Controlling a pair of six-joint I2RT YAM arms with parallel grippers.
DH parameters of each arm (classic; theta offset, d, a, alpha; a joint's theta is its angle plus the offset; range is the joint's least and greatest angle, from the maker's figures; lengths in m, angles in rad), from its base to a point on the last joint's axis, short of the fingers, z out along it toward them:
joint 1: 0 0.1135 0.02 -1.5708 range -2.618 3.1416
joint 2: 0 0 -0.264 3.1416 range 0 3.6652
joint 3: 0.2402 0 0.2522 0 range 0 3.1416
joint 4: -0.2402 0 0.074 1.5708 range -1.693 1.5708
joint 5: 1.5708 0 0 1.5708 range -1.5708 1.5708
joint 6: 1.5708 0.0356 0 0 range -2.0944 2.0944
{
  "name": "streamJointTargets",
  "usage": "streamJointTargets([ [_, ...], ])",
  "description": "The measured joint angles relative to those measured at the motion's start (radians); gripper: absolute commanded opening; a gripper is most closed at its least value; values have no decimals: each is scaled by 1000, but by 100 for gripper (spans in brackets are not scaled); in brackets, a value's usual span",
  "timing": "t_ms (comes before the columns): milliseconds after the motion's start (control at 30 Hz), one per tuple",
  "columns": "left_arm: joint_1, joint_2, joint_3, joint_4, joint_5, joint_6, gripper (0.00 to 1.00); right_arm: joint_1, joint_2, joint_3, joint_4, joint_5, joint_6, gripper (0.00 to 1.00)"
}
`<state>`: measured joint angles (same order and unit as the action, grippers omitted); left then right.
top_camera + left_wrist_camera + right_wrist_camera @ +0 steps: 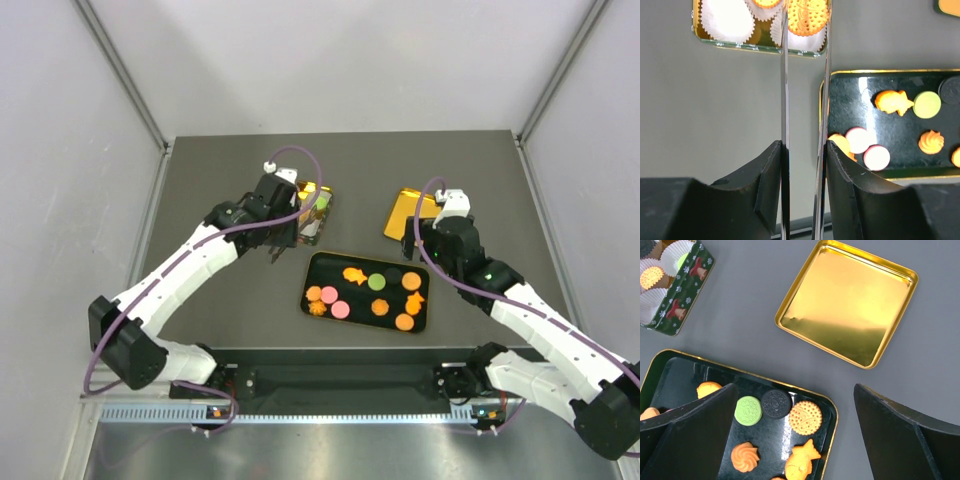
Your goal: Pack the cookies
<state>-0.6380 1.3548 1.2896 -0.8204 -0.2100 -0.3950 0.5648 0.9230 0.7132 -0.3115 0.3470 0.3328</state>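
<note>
1. Most cookies [340, 309] lie loose on the black tray [330, 270]. A few sit in paper cups [730, 20] inside the green tin [682, 305].
2. The left gripper [288, 243], over the tin, is closed narrowly on a round cookie [807, 17] above a cup.
3. The right gripper [795, 387] hangs wide and empty over the tray's right end.
4. The gold lid [850, 305] lies apart from the tin.
5. Judgement: packing is at an early stage, with most cookies unpacked and the tin unlidded.

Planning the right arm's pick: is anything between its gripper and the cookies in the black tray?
Nothing visible. The right gripper hangs open above the black tray; the cookies lie uncovered under it. The gold lid lies apart, beside the tray.
</note>
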Motion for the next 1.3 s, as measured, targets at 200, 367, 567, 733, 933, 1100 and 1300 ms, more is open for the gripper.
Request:
streamJointTargets([
  [200, 25, 38, -9, 43, 9, 10, 35, 0, 0, 0, -6, 0, 0, 100],
  [367, 35, 55, -37, 65, 13, 14, 36, 0, 0, 0, -11, -1, 0, 100],
  [567, 37, 57, -62, 67, 21, 19, 40, 0, 0, 0, -11, -4, 0, 100],
  [733, 41, 57, -75, 73, 30, 24, 44, 0, 0, 0, -11, -4, 0, 100],
  [933, 44, 57, -82, 87, 35, 27, 51, 0, 0, 0, -11, -4, 0, 100],
  [1100, 47, 57, -84, 98, 37, 28, 51, 0, 0, 0, -11, -4, 0, 100],
  [1300, 48, 57, -84, 99, 38, 29, 50, 0, 0, 0, -11, -4, 0, 100],
])
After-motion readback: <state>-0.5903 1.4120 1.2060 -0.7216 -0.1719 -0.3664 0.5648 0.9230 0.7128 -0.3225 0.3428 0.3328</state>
